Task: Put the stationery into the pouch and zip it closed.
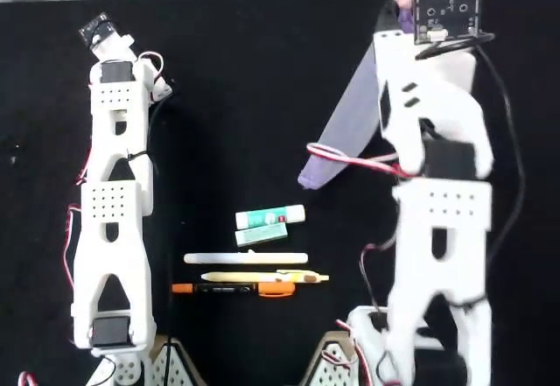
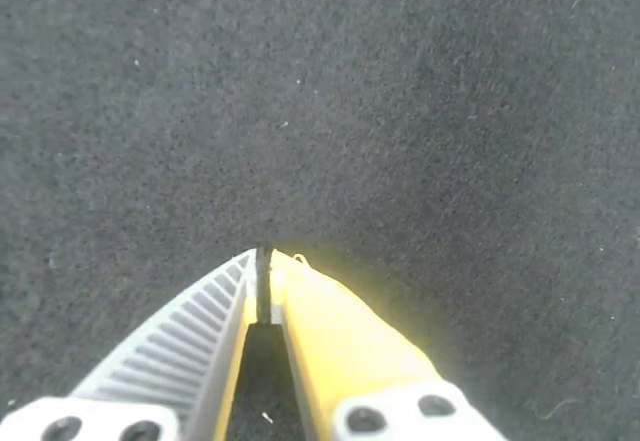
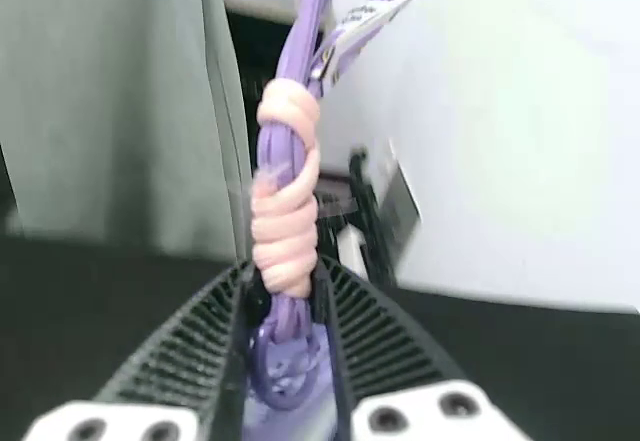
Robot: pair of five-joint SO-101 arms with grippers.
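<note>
The purple pouch (image 1: pixel 350 123) hangs tilted above the table at the back right. My right gripper (image 3: pixel 285 283) (image 1: pixel 402 5) is shut on its purple strap (image 3: pixel 285 221), which has a pink wrap around it. The stationery lies in a row at the front middle: a green-and-white glue stick (image 1: pixel 270 218), a small green piece (image 1: pixel 261 235), a white pen (image 1: pixel 245 258), a yellow pen (image 1: pixel 262 277) and an orange-and-black marker (image 1: pixel 233 289). My left gripper (image 2: pixel 265 257) (image 1: pixel 98 31) is shut with nothing in it, low over the black table at the back left, far from the stationery.
A black cloth (image 1: pixel 245 97) covers the table. Red and white cables (image 1: pixel 350 158) loop off the right arm beside the pouch's lower end. Both arm bases (image 1: pixel 332 360) stand at the front edge, just in front of the marker.
</note>
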